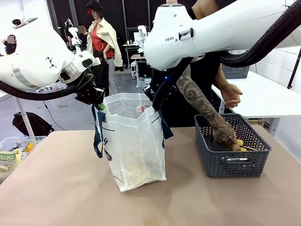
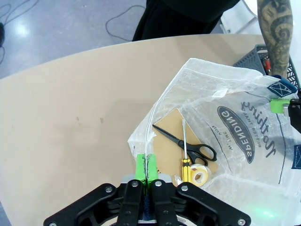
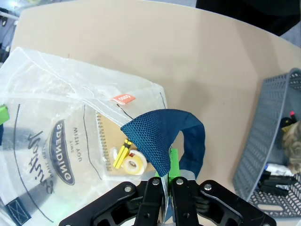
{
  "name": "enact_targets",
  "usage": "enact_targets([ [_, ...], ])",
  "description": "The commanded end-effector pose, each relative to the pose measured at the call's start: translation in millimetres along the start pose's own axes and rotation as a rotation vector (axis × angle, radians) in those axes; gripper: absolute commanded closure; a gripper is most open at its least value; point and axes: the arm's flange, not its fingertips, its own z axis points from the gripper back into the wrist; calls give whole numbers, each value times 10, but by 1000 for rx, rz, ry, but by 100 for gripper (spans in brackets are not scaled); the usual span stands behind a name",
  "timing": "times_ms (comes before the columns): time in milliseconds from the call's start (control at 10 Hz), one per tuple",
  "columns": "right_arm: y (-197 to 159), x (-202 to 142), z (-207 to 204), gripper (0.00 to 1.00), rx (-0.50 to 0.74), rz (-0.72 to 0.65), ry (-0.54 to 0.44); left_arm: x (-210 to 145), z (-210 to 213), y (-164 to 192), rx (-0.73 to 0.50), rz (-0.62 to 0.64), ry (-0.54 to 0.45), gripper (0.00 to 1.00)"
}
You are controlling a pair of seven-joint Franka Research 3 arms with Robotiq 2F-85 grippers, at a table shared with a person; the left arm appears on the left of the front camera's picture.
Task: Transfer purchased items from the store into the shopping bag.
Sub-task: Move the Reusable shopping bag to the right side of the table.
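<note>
The shopping bag [image 1: 134, 146] stands upright mid-table, its mouth held open. My left gripper [image 1: 97, 102] is shut on its left rim, seen close in the left wrist view [image 2: 146, 172]. My right gripper [image 1: 157, 107] is shut on the right rim beside the navy strap [image 3: 162, 141]. Inside the bag lie a brown notebook [image 2: 171, 132], black scissors [image 2: 188, 143], a yellow-handled screwdriver [image 2: 186, 162] and a tape roll [image 2: 199, 176]. The store, a dark grey basket [image 1: 233, 162], sits to the right. A person's hand [image 1: 225, 135] is down in it on a yellowish item [image 1: 240, 142].
A clear bin [image 1: 11, 148] with packaged goods sits at the table's left edge. A white table [image 1: 268, 96] stands behind the basket. The person stands at the far side between bag and basket. Bare tabletop lies in front of the bag.
</note>
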Motion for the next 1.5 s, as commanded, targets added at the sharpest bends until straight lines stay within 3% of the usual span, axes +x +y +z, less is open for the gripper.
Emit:
enact_targets([
  [0, -22, 1, 15, 100, 21, 8, 7, -16, 30, 6, -9, 16, -5, 100],
  [1400, -22, 1, 15, 100, 21, 8, 7, -16, 30, 6, -9, 16, -5, 100],
])
